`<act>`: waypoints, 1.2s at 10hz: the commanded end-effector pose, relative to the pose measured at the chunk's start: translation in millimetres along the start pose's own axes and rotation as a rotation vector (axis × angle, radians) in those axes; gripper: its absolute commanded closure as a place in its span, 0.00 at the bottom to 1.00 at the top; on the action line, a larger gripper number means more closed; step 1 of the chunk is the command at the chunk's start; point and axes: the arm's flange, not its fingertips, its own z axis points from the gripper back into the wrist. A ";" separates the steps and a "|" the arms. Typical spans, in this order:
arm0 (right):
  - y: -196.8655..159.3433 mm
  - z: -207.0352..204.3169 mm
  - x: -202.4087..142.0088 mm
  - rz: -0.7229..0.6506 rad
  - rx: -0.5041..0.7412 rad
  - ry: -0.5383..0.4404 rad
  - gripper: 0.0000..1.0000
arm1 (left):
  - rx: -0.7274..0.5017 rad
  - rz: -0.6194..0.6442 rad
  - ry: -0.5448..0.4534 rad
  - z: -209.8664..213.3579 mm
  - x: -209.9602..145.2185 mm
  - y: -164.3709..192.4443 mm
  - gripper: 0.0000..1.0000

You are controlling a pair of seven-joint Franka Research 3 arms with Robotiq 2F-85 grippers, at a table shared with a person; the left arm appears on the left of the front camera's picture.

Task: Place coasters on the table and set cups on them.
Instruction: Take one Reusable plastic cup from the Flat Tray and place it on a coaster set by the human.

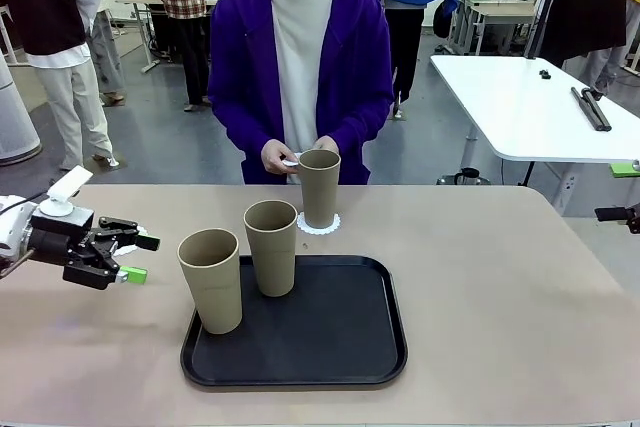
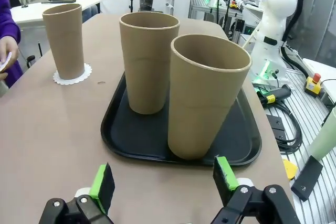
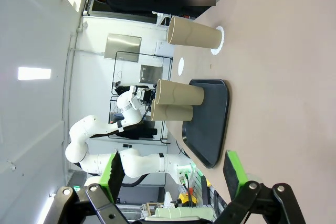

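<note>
Over on the left, the left gripper (image 1: 141, 258) hangs low above the table (image 1: 500, 297), its jaws spread apart with nothing between them, aimed at the nearest tumbler; in its own wrist view the green pads (image 2: 103, 179) stand wide on either side of that tumbler's base. That first cup (image 1: 211, 280) stands upright at the left front of the black tray (image 1: 330, 347), close to the rim. Just beside it, a little further back on the tray, the second cup (image 1: 271, 247) is upright too. Past the tray's far edge, the third cup (image 1: 319, 187) sits squarely on a lacy white coaster (image 1: 303, 224) laid on the bare tabletop. Right behind it, the person's hands (image 1: 277, 156) are held together at the table's far edge, holding something small and white that I can't make out. The right gripper (image 3: 173, 174) is off to the right, well apart from the cups, jaws apart and empty.
</note>
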 end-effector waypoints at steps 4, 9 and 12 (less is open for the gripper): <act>0.7 1.0 -2.1 0.001 -0.001 0.014 0.00 | -0.028 0.023 -0.041 -2.5 -8.3 -0.4 0.00; 0.7 1.0 -2.1 0.001 -0.001 0.014 0.00 | -0.119 0.009 -0.165 -29.1 -28.2 -4.9 0.00; 0.7 1.0 -2.1 0.001 -0.001 0.014 0.00 | -0.166 0.032 -0.216 -45.3 -37.4 -0.9 0.00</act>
